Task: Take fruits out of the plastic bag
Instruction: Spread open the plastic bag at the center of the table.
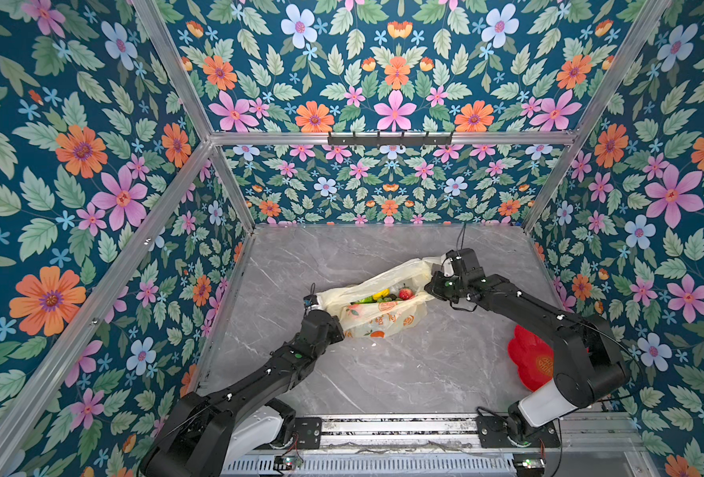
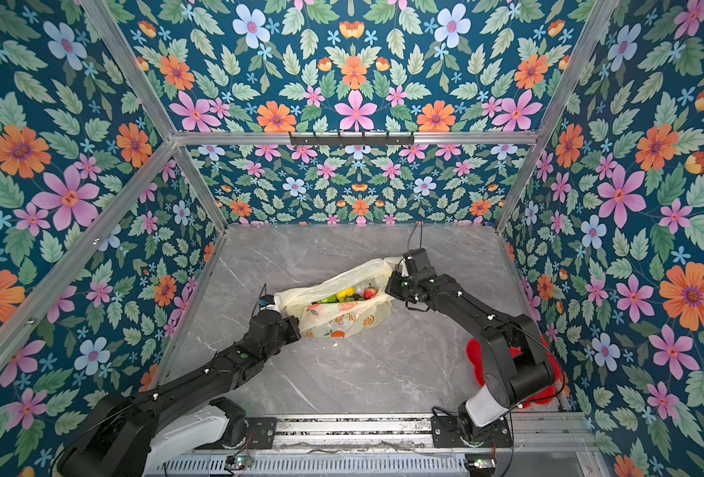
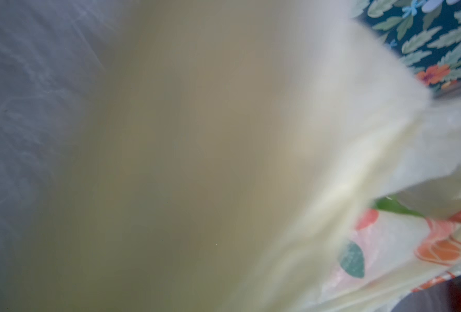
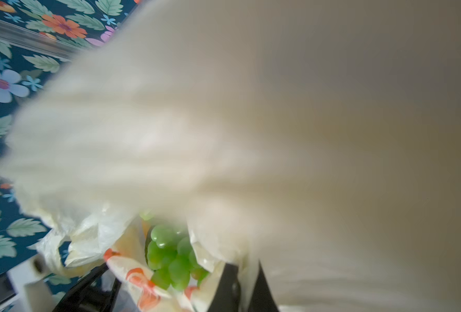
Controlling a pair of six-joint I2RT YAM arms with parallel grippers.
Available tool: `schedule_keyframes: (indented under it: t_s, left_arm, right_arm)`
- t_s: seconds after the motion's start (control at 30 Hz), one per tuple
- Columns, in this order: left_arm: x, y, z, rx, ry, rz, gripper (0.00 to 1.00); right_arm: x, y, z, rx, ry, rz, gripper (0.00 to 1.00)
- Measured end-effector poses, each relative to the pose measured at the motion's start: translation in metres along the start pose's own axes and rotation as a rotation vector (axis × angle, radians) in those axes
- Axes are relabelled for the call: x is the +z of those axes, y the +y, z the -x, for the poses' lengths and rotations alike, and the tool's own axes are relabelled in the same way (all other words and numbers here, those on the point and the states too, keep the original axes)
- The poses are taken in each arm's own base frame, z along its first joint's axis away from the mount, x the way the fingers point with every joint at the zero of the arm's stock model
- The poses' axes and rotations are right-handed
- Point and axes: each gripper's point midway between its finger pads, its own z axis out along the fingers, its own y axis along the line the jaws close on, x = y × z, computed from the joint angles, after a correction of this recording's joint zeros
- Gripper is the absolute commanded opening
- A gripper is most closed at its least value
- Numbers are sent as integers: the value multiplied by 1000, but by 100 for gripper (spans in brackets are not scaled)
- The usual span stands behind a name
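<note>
The left gripper [image 1: 317, 303] and right gripper [image 1: 435, 272] are clamping the plastic bag [image 1: 387, 320] stretched between them, fruits [image 1: 383, 295] sitting inside, none out.

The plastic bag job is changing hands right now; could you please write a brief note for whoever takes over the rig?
Left gripper: shut on one end of the plastic bag.
Right gripper: shut on the bag's opposite end, with the mouth stretched open between the two.
Fruits: those visible all lie inside the bag: red apple, yellow fruit, grape bunch.
Red plate: on the table by the right arm's base, partly hidden.
Done: bag held open.
Left: no fruit is out yet; every one must come out.
</note>
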Motion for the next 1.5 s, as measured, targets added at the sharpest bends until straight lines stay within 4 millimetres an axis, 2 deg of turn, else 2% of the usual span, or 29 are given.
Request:
schedule_keyframes:
  t_s: [0.07, 0.17, 0.27, 0.37, 0.4, 0.47, 0.67, 0.73, 0.87, 0.97, 1.07, 1.2, 1.33, 1.5]
  left_arm:
    - [0, 5, -2, -28, 10, -2, 0]
    - [1, -1, -2, -29, 35, -28, 3]
    - [0, -18, 0, 12, 48, -61, 26]
    - [-10, -49, 3, 92, 52, -101, 48]
    - [-15, -57, 5, 121, 43, -100, 54]
    - [-24, -60, 12, 152, 21, -56, 61]
    - [-48, -30, 17, 195, 19, 168, 68]
    - [-59, -28, 21, 215, 18, 207, 70]
    - [-79, -43, 46, 264, -32, 223, 73]
    - [-85, -63, 65, 333, -60, 213, 76]
    - [-79, -83, 77, 422, -63, 202, 79]
    - [-47, -102, 75, 577, -6, 229, 81]
    - [-23, -102, 69, 713, 47, 291, 84]
    - [-8, -97, 74, 801, 45, 376, 87]
  right_arm:
    - [0, -3, -6, 34, 17, 64, 0]
    - [-3, 10, 0, 20, -8, 147, 0]
    - [-6, 20, 2, 6, -20, 202, 0]
    - [-11, 30, 3, -20, -31, 216, 0]
    - [-14, 34, 3, -36, -36, 219, 0]
    - [-19, 40, 3, -64, -44, 221, 0]
    - [-29, 37, 10, -108, -84, 160, 0]
    - [-30, 37, 10, -118, -82, 149, 0]
    - [-30, 34, 12, -133, -84, 123, 0]
    - [-30, 33, 12, -137, -85, 114, 0]
    - [-29, 31, 10, -135, -76, 106, 0]
    - [-30, 31, 9, -143, -73, 105, 0]
    - [-33, 33, 10, -155, -79, 109, 0]
    - [-32, 31, 8, -158, -73, 104, 0]
